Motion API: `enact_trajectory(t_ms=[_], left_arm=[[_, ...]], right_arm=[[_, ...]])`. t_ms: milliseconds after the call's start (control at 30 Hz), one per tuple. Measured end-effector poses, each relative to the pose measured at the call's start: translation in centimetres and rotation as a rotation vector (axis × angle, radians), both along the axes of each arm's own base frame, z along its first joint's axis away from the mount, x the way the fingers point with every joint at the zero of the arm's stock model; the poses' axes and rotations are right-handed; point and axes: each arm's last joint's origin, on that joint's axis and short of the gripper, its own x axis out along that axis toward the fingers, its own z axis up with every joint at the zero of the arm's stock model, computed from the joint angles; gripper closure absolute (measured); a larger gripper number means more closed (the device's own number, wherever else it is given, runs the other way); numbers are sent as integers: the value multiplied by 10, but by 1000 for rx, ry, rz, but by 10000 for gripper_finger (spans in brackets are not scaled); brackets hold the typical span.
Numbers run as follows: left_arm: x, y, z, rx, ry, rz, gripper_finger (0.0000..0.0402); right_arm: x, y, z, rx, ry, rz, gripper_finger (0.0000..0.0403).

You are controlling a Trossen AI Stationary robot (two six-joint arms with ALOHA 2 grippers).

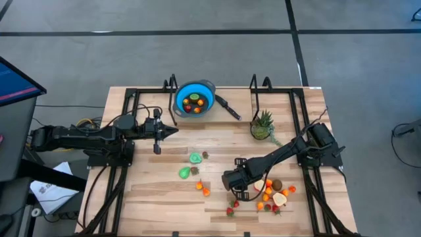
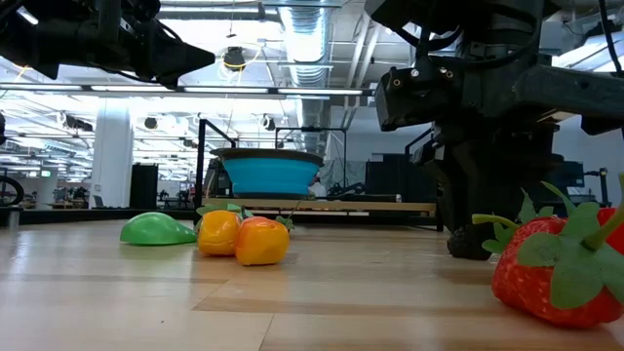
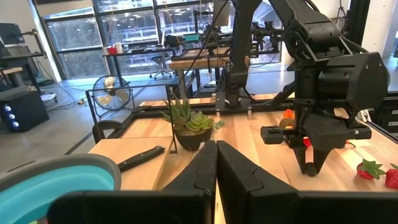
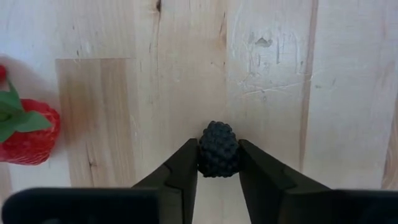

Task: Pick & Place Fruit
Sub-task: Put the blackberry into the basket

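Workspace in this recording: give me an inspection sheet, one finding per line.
Surface: wooden table, pale planks.
Job's things: toy fruits scattered at the front right; green pieces mid-table; some already in the blue bowl; a dark blackberry between the right fingers.
Clutter: potted succulent; knife beside the bowl.
End effectors: right end effector shut on the blackberry at the table; left end effector shut, raised near the bowl.
Cables: bundle at the left arm's base.
Surroundings: concrete floor, monitor on the left.
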Motion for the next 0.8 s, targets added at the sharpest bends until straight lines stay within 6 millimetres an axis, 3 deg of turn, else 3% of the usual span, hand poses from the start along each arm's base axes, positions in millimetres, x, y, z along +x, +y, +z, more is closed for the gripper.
enact_trajectory(t_ms=[167, 367, 800], left_arm=[[0, 0, 0, 0, 2, 0, 399], [0, 0, 0, 0, 3, 0, 399], [0, 0, 0, 0, 3, 0, 399]], right_arm=[[-1, 1, 6, 19, -12, 4, 321], [-3, -4, 30, 43, -79, -6, 318], [21, -46, 105, 7, -346, -130, 320]])
